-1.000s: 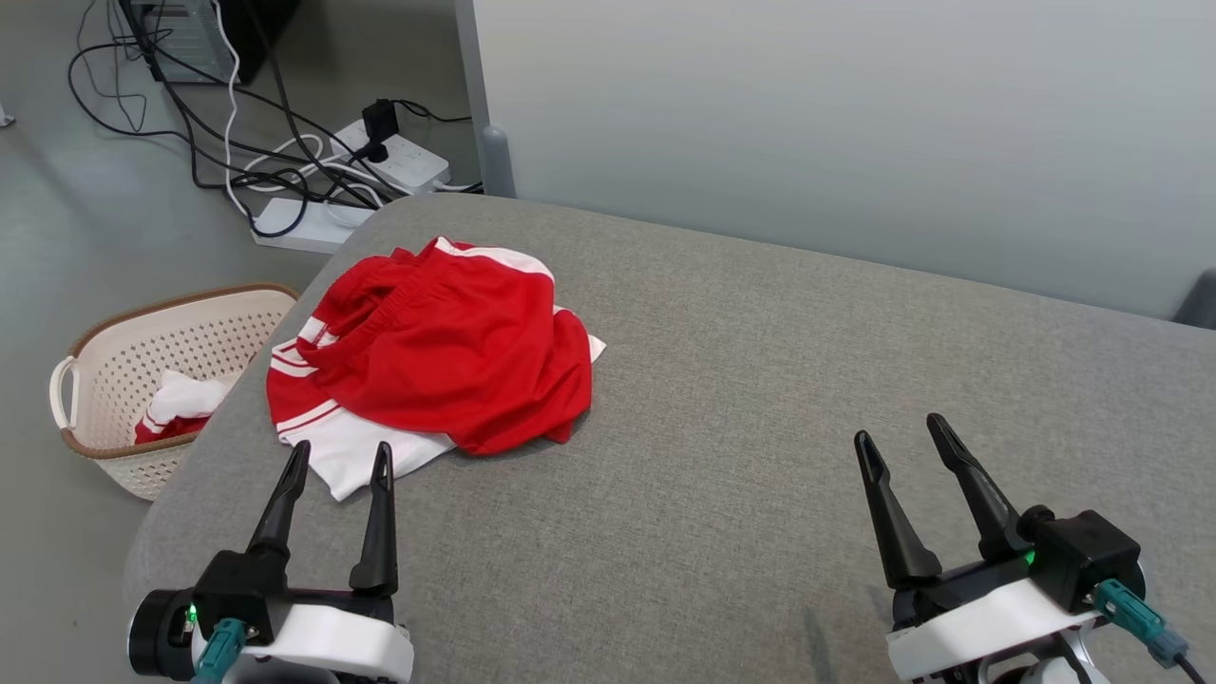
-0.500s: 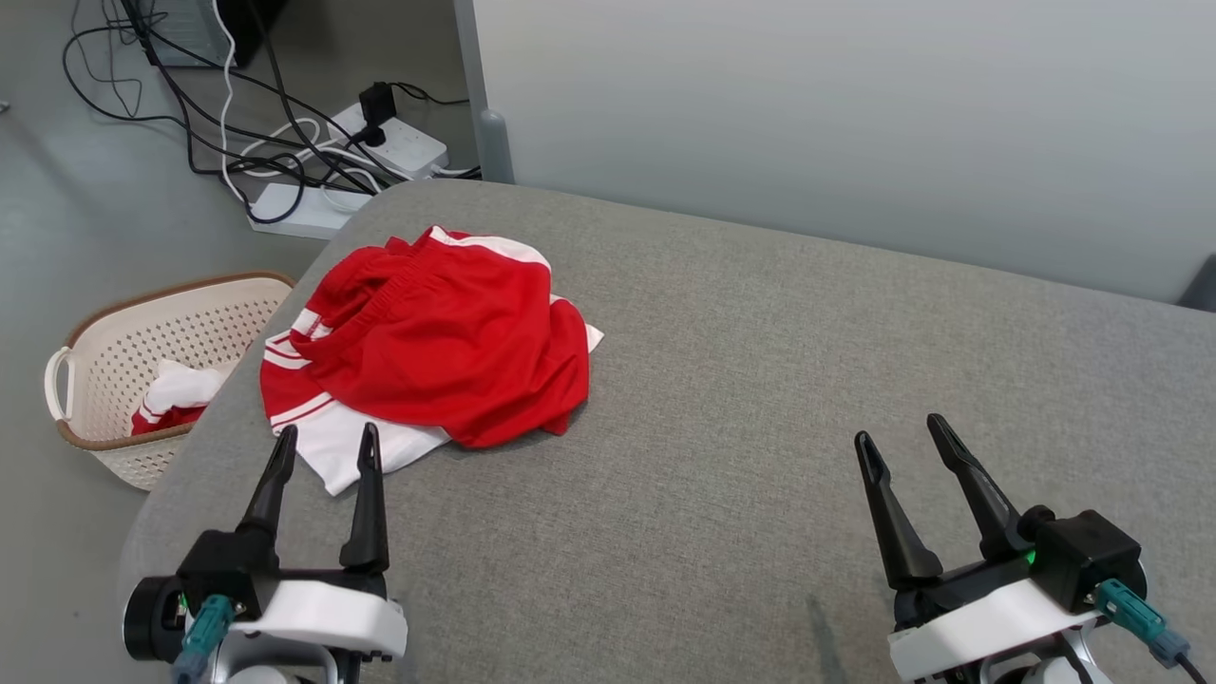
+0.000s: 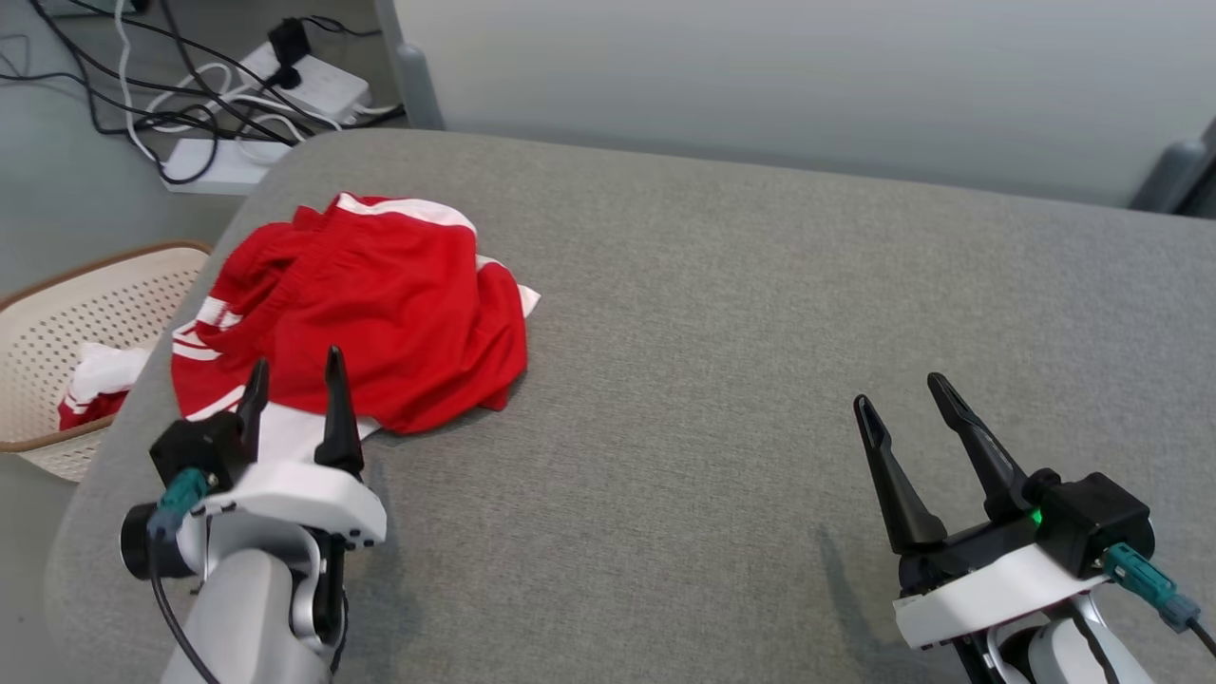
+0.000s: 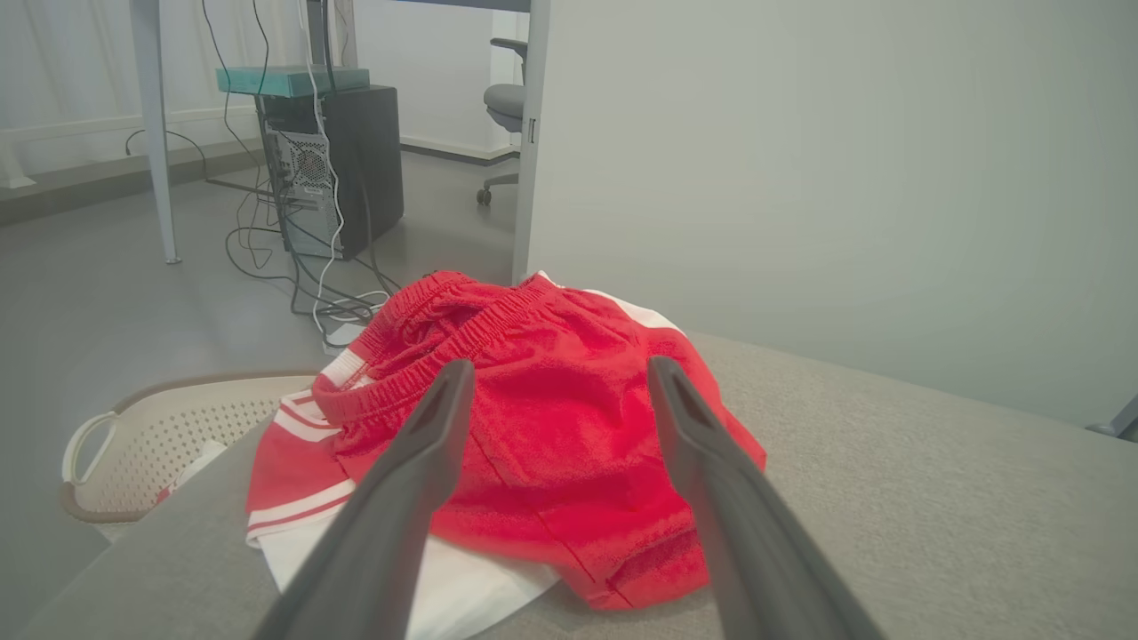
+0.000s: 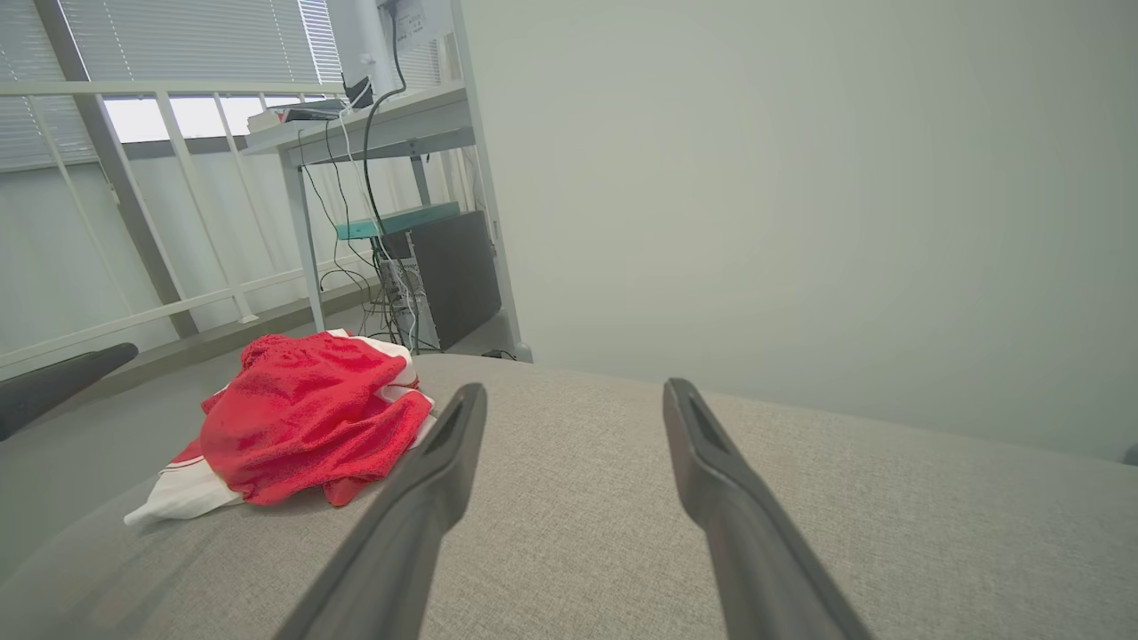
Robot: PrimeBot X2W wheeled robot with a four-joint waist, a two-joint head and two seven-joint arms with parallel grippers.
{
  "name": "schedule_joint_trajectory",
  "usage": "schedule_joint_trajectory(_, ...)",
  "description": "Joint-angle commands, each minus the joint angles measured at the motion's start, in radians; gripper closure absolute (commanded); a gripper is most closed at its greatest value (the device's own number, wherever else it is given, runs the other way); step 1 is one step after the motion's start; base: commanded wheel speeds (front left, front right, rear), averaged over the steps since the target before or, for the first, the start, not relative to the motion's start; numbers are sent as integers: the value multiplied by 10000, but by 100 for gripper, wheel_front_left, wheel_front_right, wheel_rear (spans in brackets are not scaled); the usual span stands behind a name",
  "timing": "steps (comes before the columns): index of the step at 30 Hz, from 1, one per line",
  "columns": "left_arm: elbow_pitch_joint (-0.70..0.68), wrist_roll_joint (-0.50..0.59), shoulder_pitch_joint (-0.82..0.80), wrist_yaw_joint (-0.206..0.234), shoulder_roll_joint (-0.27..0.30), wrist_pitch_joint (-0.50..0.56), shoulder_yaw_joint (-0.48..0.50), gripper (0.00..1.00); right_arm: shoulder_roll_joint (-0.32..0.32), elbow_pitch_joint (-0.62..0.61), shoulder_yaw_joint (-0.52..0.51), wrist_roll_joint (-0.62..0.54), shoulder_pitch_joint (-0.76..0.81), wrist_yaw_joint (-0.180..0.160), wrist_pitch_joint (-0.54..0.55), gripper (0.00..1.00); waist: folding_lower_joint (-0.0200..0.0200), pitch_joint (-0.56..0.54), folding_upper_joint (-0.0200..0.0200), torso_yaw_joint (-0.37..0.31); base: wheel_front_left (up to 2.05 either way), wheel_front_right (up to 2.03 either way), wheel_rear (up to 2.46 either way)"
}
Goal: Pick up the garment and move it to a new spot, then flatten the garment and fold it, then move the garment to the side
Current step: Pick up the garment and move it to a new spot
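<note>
Garment (image 3: 380, 304) lies bunched just before the parted left claw (image 3: 294, 361)

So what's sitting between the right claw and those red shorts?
Nothing. The head view shows a bare stretch of grey fabric surface from the right gripper across to the red shorts.

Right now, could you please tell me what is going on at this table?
A folding job is about to start. A crumpled red and white garment lies in a heap near the left end of the grey fabric-covered table. The robot's left gripper is open at the heap's near edge, gripping nothing yet. The right gripper is open too, over bare table to the right.
</note>
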Motion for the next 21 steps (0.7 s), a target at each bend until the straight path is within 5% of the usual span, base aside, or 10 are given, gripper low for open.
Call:
schedule_joint_trajectory(1,210,-155,-769,112,224,-43,391,0,-161,-282,233,103,-344,71,-136,0,0,280,0,-271,0,0,0)
schedule_joint_trajectory(15,3809,-191,-3521,1104,995,1984,552,0,-644,-473,798,596,-1042,71,-136,0,0,1543,0,-1082,0,0,0)
schedule_joint_trajectory(21,4678,-252,-4152,1176,1162,2570,498,0,-731,-465,955,789,-1264,71,-136,0,0,1840,0,-1240,0,0,0)
